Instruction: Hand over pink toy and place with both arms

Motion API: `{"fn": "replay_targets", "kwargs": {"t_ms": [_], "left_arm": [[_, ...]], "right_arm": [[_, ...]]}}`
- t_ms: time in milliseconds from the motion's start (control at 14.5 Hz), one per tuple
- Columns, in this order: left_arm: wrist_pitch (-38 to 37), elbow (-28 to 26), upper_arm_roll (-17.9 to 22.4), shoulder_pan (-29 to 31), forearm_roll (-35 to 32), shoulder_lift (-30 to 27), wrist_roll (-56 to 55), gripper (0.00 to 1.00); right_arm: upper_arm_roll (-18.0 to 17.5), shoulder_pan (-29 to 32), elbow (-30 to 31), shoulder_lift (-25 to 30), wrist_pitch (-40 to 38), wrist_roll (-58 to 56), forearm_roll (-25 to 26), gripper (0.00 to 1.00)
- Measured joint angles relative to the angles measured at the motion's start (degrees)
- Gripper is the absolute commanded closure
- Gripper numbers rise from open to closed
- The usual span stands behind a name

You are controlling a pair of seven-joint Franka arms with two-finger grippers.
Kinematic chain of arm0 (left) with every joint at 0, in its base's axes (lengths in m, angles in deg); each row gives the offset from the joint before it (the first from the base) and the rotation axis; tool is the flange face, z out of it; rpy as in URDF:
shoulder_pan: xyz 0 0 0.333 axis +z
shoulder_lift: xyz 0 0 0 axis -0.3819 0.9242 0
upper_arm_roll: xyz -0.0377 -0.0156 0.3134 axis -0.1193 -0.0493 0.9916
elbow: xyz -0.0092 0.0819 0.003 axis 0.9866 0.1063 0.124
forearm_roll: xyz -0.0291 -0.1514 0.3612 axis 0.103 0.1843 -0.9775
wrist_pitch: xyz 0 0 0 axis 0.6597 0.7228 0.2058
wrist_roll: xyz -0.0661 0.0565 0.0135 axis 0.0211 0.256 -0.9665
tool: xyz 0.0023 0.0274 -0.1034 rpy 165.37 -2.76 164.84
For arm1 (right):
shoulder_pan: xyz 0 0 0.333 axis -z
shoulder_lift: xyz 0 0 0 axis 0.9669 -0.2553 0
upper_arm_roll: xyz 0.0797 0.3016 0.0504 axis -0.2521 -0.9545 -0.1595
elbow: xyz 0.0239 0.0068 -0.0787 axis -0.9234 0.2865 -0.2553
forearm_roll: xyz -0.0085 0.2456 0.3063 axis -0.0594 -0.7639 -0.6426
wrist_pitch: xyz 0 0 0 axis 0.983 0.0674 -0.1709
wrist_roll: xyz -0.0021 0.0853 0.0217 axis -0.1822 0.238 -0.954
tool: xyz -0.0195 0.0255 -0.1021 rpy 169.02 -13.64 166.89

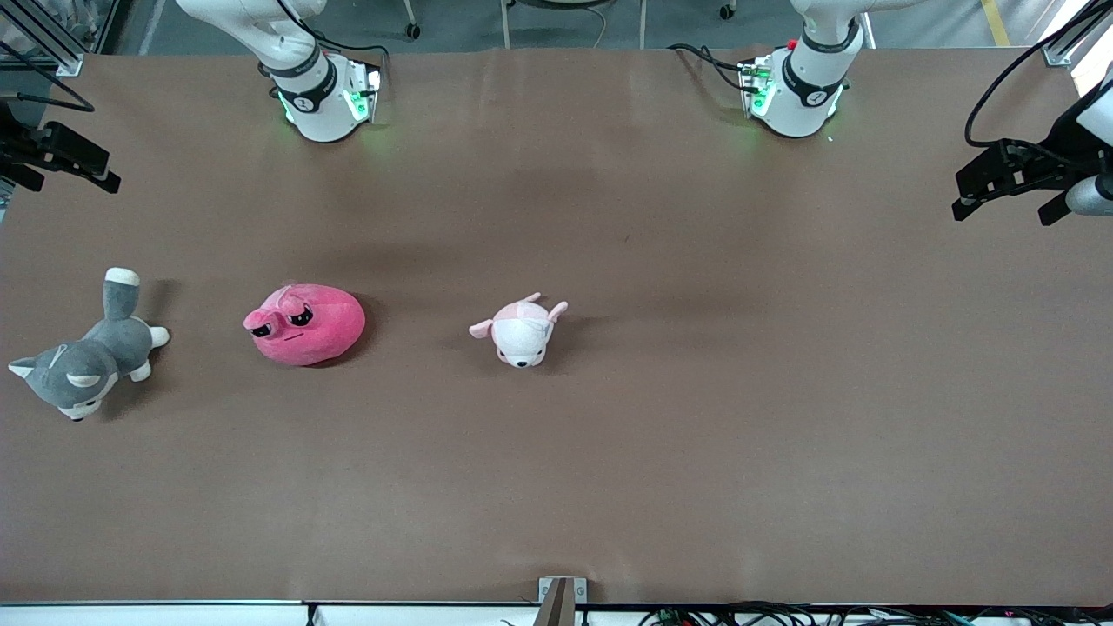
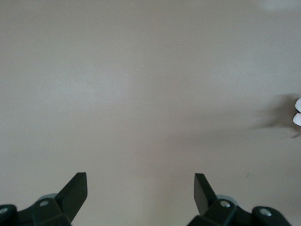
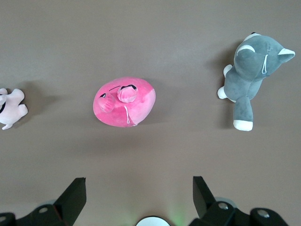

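Note:
The pink toy (image 1: 304, 323), a hot-pink blob plush with droopy black eyes, lies on the brown table toward the right arm's end. It also shows in the right wrist view (image 3: 124, 103). My right gripper (image 3: 139, 188) is open and empty, high over the table near its own base, apart from the toy. My left gripper (image 2: 141, 186) is open and empty over bare table. Both grippers show in the front view; the right arm's base (image 1: 322, 104) and the left arm's base (image 1: 796, 96) show there too.
A grey-and-white husky plush (image 1: 87, 361) lies beside the pink toy at the right arm's end. A small pale pink-and-white puppy plush (image 1: 522, 330) lies near the table's middle. My black grippers hang over both table ends (image 1: 1017, 178).

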Motion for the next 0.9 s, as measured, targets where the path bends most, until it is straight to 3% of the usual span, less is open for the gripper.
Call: {"fn": "replay_targets", "kwargs": {"t_ms": [897], "left_arm": [[0.0,0.0,-0.1,-0.4,0.0,0.2,0.0,0.0]], "right_arm": [[0.6,0.0,0.1,0.0,0.0,-1.5,0.2,0.0]]}}
